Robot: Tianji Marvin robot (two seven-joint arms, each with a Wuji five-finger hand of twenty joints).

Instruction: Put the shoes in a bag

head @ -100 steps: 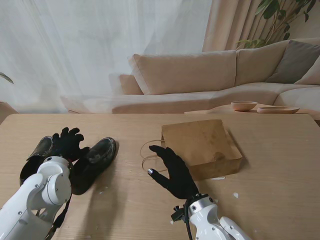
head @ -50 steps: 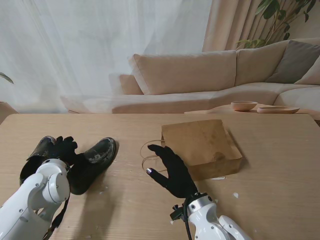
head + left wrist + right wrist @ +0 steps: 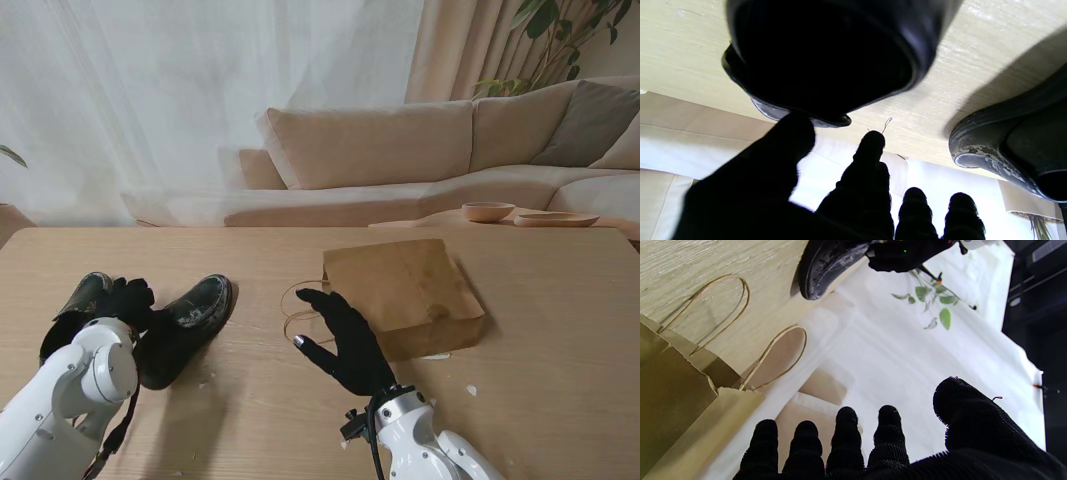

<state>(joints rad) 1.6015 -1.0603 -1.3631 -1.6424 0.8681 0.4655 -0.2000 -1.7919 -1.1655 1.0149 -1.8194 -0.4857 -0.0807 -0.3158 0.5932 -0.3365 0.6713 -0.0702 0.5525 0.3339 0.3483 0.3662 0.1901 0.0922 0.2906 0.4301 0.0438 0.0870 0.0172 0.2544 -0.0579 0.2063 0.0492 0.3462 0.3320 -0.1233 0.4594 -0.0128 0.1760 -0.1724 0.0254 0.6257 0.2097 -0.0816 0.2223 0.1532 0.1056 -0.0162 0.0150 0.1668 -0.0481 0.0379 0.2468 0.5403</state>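
On the light wooden surface (image 3: 250, 420), two black worn leather shoes are lying side by side on my left: the left shoe (image 3: 75, 310) is sitting at the outer side, the right shoe (image 3: 190, 320) just beside it, toe pointing away from me. Left hand (image 3: 128, 300), black-gloved, is hovering between and over the pair, fingers open, thumb near the right shoe's opening. Left wrist view is showing the thumb (image 3: 786, 140) right at the collar rim of the right shoe (image 3: 826, 56), other fingers apart and off it, so the hand is holding nothing firmly that I can see; contact with the rim cannot be confirmed. Left shoe (image 3: 1013, 143) is sitting near those fingers, untouched.

Flat brown paper bag (image 3: 405, 292) is lying on its side right of centre, mouth and twine handles (image 3: 298, 310) facing the shoes. Right hand (image 3: 345, 340) is hovering just beside the bag's mouth, fingers spread wide, gripping nothing. Right wrist view is showing the fingertips (image 3: 846, 420) clear of the bag (image 3: 680, 396).
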